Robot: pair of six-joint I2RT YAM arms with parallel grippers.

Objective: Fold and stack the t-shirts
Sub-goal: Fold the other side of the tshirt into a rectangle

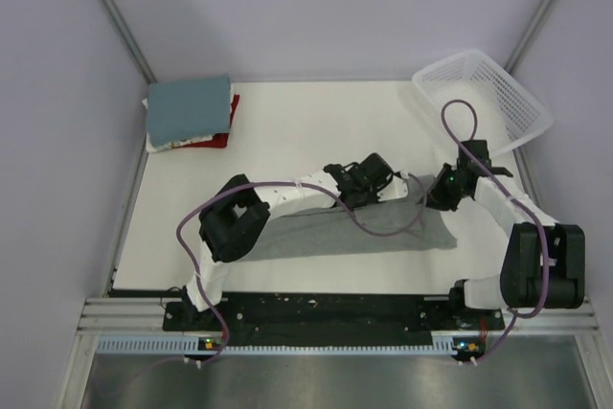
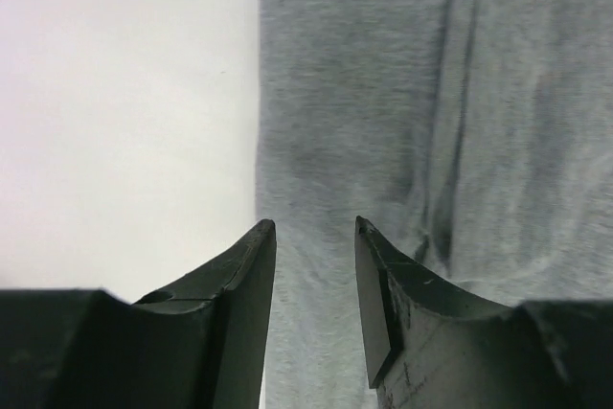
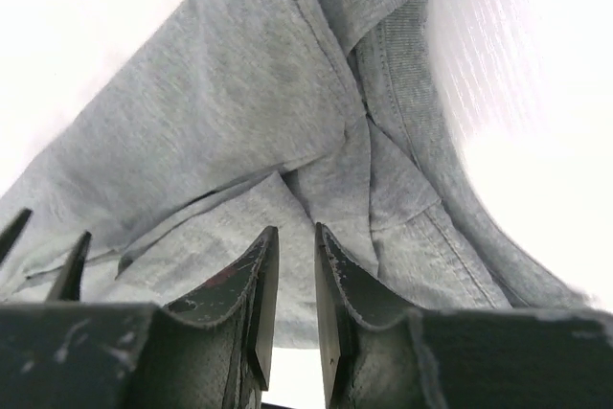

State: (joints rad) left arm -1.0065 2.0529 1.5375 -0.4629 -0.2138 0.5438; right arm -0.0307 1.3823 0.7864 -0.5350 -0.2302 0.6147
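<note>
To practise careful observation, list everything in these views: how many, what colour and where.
grey t-shirt: one, heather grey, lying near the front middle of the table, under both grippers
folded t-shirts: one stack, teal-blue on top with whitish and red below, far left corner
basket: one, white lattice, far right corner
table: one, white
cables: two, purple, one along each arm
left gripper: one, black, open over the shirt's edge
right gripper: one, black, fingers nearly together at the shirt's bunched end; it is unclear whether it grips the cloth
</note>
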